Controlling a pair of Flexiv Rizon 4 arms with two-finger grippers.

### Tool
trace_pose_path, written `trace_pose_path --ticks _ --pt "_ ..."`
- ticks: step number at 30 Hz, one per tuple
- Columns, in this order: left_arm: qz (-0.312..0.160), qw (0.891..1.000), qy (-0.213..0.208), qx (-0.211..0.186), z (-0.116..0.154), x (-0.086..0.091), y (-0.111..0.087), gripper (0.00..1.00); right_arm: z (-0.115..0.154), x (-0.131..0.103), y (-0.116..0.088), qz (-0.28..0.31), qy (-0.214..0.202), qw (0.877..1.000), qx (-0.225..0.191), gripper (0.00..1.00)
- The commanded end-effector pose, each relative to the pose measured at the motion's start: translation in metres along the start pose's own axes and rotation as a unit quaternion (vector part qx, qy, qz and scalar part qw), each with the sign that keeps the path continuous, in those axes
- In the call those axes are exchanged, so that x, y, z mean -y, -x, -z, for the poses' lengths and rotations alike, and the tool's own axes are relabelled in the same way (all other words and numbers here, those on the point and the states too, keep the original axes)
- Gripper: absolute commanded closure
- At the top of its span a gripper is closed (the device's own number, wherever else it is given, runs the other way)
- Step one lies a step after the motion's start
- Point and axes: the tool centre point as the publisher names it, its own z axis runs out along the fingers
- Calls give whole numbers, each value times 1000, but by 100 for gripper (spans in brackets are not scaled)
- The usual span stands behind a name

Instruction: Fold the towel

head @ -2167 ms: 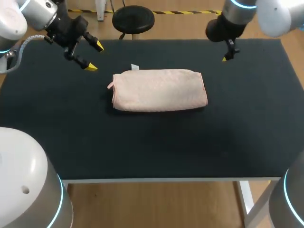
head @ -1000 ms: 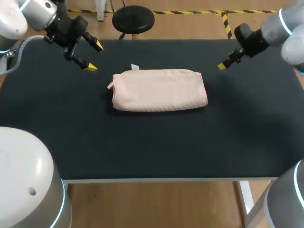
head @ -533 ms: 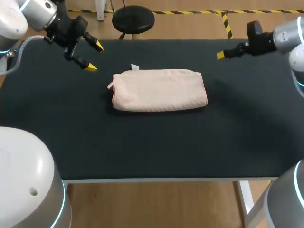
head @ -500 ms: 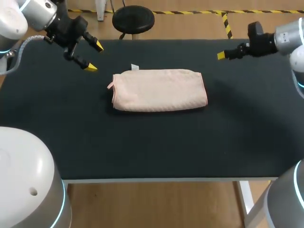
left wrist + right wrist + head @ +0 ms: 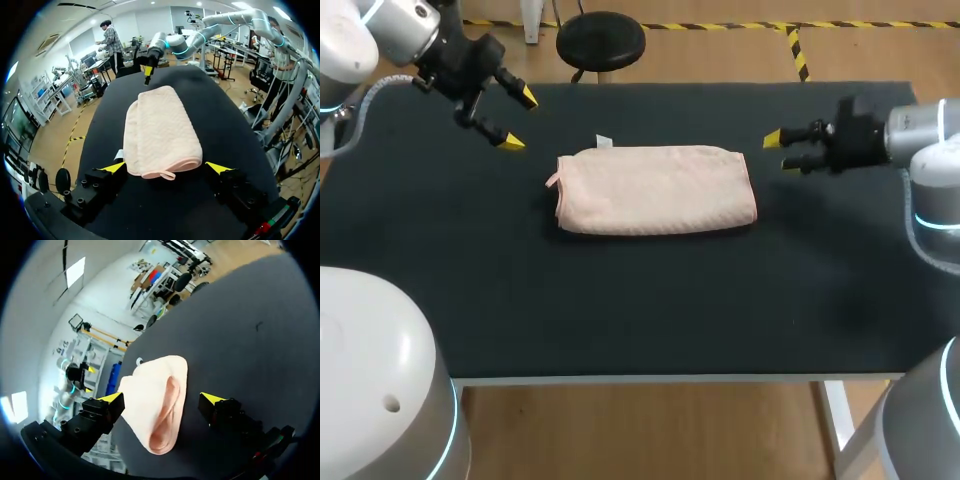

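Between left jaws and right jaws lies the towel (image 5: 655, 190); both spread.

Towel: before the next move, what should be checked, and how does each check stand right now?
1. Towel lies flat and folded, well inside the edges of the table: ok.
2. Left tool is open and off the towel's left end: ok.
3. Right tool is open, facing the towel's right end, not touching it: ok.
4. Neither tool holds anything: ok.
5. Lower layers are lined up under the top one: cannot tell.
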Motion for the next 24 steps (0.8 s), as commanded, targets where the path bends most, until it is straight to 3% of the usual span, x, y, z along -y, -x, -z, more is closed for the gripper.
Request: trace_pose_path --ticks 1,11,24 --pt "-1 1000 0 1 0 -1 0 0 -8 0 3 -141 -75 987 -28 0" --pt "-1 1000 0 1 0 -1 0 0 -21 10 16 -109 -141 984 18 0" --pt "-1 1000 0 1 0 -1 0 0 -36 22 12 -88 -158 983 35 0"
